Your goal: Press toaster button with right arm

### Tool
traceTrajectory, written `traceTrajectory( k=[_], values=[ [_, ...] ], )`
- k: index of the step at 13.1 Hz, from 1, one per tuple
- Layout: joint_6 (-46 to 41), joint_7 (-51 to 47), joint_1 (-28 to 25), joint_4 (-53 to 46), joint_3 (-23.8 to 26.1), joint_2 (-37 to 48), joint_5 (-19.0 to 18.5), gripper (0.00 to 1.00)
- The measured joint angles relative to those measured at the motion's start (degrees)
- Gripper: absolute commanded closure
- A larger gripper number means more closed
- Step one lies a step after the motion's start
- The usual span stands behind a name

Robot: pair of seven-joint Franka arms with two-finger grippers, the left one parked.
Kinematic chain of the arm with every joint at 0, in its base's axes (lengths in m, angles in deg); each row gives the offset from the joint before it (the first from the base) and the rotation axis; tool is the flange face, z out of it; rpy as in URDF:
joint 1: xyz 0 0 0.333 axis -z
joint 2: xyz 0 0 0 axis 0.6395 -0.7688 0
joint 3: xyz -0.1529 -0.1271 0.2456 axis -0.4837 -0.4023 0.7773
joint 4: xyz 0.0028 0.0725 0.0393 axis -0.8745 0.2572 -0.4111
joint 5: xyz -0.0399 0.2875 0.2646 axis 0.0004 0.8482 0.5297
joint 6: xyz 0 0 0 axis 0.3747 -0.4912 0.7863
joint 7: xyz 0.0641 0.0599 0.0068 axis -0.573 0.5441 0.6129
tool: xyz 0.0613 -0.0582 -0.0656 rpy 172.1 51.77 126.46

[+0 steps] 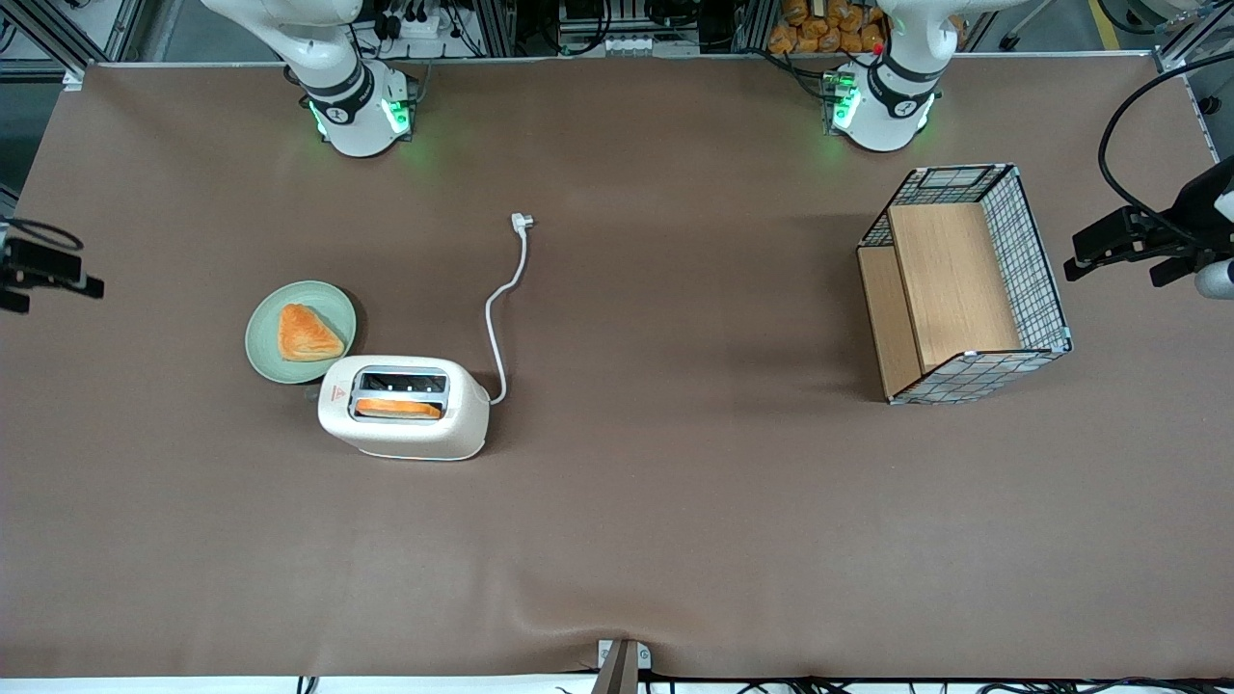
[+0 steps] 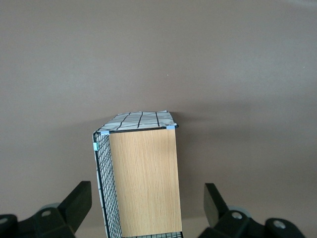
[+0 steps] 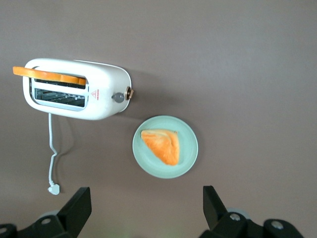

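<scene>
Here, nothing of the task is done yet, to judge from how things lie. Reading the front view from its left edge: my claw point(image 1: 43, 275) hangs at the working arm's end of the table, near that edge and well apart from everything on the cloth. In the right wrist view its two fingers point(image 3: 74, 210) stand wide apart with only bare table point(image 3: 237, 59) between them; I have hold of nothing.

Next comes the green plate point(image 1: 265, 357) carrying a triangular pastry point(image 1: 307, 334), just beside the toaster point(image 1: 405, 434) and farther from the front camera than it. The toaster stands upright on the cloth, about midway between the table's edge nearest the front camera and the edge at the arm bases, toward the working arm's end. An orange slice point(image 1: 397, 409) sits in the slot nearer the camera. The toaster button point(image 3: 118, 97) juts from the narrow end next to the red triangle sticker point(image 1: 338, 393), the end that faces the plate and my claw; in the front view it is barely visible. The white cord point(image 1: 501, 308) runs from the other end toward the table's middle, ending in its plug point(image 1: 522, 223).

Last, a wire basket with wooden shelf point(image 1: 954, 289) stands toward the parked arm's end.

Remaining, by my judgement: travel to the toaster, descend over the button, and push it down.
</scene>
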Motion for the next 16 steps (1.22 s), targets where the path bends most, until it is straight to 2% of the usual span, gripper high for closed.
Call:
traceTrajectory(
  k=[6,16],
  values=[
    [0.17,-9.73,-4.44,8.46,0.18,9.19,-3.03,0.00],
    [1.15,-15.00,-4.46,9.18,-0.24,9.68,-3.41,0.00]
  ],
)
